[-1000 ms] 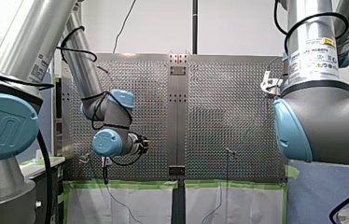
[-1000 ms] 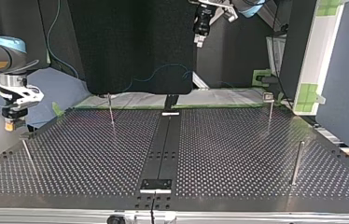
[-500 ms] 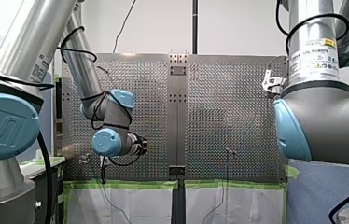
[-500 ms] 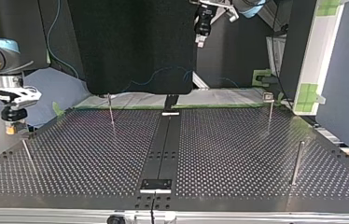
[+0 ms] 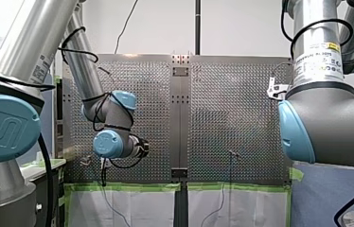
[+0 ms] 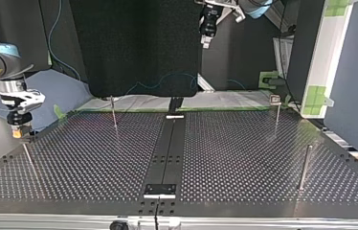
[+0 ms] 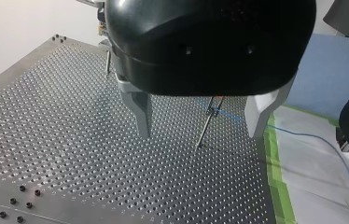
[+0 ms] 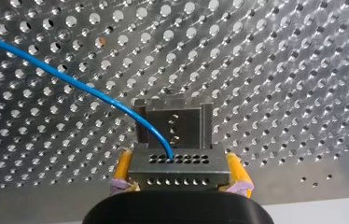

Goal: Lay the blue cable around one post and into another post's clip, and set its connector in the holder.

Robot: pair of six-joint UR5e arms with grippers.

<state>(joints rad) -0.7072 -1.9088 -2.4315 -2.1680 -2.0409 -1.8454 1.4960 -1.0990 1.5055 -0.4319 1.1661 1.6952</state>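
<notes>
Connector (image 8: 178, 169) crosswise between right fingers (image 8: 122, 169), cable (image 8: 93, 95) ahead.

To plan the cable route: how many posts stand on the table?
4, top view: far left post, far right post, near left post, near right post. More may be hidden.

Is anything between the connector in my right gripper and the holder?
Nothing visible does. In the right wrist view the connector, clamped in my right gripper, sits directly before the holder. Only the blue cable, rising from the connector itself, crosses one holder wall.
</notes>
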